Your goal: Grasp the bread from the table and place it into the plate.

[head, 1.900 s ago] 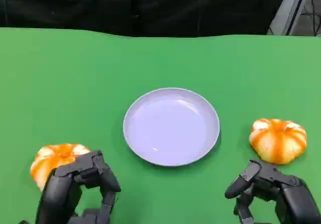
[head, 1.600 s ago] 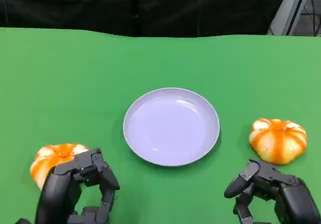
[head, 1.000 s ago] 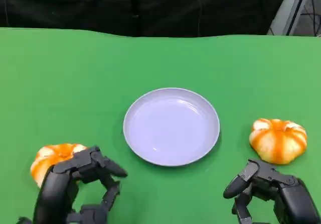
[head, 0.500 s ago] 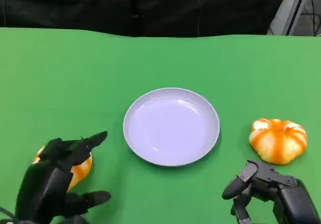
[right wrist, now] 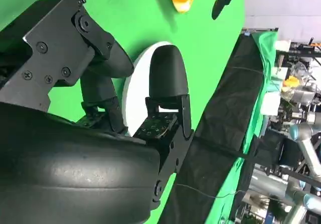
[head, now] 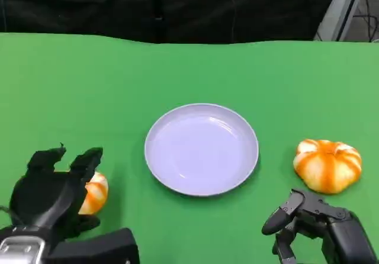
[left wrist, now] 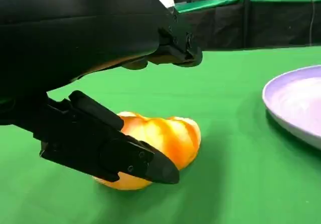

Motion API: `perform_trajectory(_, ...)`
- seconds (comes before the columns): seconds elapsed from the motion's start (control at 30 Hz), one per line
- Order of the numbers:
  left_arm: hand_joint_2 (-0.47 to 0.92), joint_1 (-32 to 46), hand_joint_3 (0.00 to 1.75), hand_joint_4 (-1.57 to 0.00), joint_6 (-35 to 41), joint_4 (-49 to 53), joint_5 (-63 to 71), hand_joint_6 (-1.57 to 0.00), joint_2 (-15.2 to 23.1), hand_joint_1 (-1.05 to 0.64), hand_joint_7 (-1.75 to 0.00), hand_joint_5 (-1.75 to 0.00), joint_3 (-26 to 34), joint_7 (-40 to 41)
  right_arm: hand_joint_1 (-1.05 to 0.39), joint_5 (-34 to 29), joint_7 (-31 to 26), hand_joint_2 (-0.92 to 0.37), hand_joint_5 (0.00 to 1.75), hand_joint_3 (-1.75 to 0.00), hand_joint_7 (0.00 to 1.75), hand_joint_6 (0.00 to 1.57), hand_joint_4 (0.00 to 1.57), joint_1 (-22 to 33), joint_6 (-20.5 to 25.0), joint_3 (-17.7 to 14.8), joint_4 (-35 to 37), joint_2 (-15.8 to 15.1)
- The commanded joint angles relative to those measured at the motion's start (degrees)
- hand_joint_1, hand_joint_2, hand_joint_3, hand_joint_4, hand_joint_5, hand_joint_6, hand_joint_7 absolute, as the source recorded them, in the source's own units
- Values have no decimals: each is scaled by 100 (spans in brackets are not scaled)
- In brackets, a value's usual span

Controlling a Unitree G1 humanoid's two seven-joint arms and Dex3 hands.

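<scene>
While our left hand (head: 50, 184) spreads open fingers around the bread (head: 95, 193) at lower left, our right hand (head: 317, 228) stays nearly closed, holding nothing, below the plate (head: 201, 148).

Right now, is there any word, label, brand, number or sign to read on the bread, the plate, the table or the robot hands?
None: no readable text stands on the round orange-and-white striped bread, the pale lilac round plate, the green cloth-covered table or the black left robot hand.
</scene>
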Motion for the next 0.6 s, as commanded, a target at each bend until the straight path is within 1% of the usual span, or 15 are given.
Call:
perform_trajectory(0.03, 92, -610, 11, -2, 613, 861, 175, -27, 185, -58, -1, -42, -410, -569, 6, 15, -31, -31, 159, -141, 131, 82, 78, 3, 29, -5, -64, -21)
perform_trajectory(0.13, 92, -882, 11, -2, 894, 1307, 140, -28, 212, -56, -2, -42, -661, -796, 5, -2, -40, -31, 160, -142, 131, 81, 77, -2, 9, 0, -54, -29)
perform_trajectory(0.23, 92, -1105, 13, -5, 1008, 1617, 10, -30, 273, -55, -2, -43, -831, -1035, 5, 47, -15, -30, 159, -143, 132, 81, 77, -16, 1, -4, -42, -34)
perform_trajectory(0.27, 92, -1193, 14, -8, 1012, 1712, -127, -32, 288, -55, -3, -45, -843, -1207, 5, 63, -3, -30, 159, -142, 132, 80, 77, -18, 16, -8, -54, -39)
perform_trajectory(0.33, 92, -1280, 16, -18, 1007, 1772, -364, -40, 324, -52, -6, -49, -853, -1415, 5, 66, 7, -31, 160, -142, 132, 80, 76, -21, 37, -15, -72, -47)
perform_trajectory(0.37, 92, -1286, 14, -28, 999, 1751, -460, -48, 347, -51, -8, -51, -857, -1454, 5, 66, 5, -31, 160, -141, 132, 80, 76, -24, 38, -18, -69, -45)
perform_trajectory(0.4, 92, -1277, 12, -42, 999, 1721, -517, -58, 366, -49, -10, -55, -870, -1438, 5, 64, -1, -31, 160, -141, 132, 80, 76, -30, 24, -21, -57, -40)
perform_trajectory(0.43, 92, -1273, 11, -50, 1004, 1702, -560, -64, 384, -48, -11, -58, -889, -1420, 5, 63, -5, -31, 160, -141, 133, 80, 76, -33, 14, -23, -47, -36)
perform_trajectory(0.47, 92, -1274, 10, -54, 1014, 1695, -591, -68, 400, -47, -12, -61, -912, -1401, 5, 63, -7, -32, 160, -141, 133, 80, 76, -35, 8, -25, -42, -33)
perform_trajectory(0.5, 92, -1192, 11, -64, 573, 1734, -767, -75, 425, -44, -22, -83, -829, -809, 5, 36, -14, -32, 160, -141, 133, 80, 76, -39, 14, -21, -44, -35)
perform_trajectory(0.53, 92, -1134, 17, -71, 231, 1775, -907, -71, 448, -38, -92, -128, -772, -352, 4, 17, -19, -32, 160, -140, 133, 80, 76, -43, 21, -19, -47, -38)
perform_trajectory(0.57, 92, -1101, 21, -78, -19, 1825, -1016, -65, 472, -35, -141, -155, -743, -15, 4, 4, -22, -32, 160, -140, 132, 80, 76, -45, 26, -17, -49, -40)
perform_trajectory(0.6, 92, -1092, 22, -81, -174, 1879, -1090, -62, 495, -34, -157, -165, -740, 195, 4, -3, -24, -32, 160, -140, 132, 80, 76, -46, 29, -16, -50, -41)
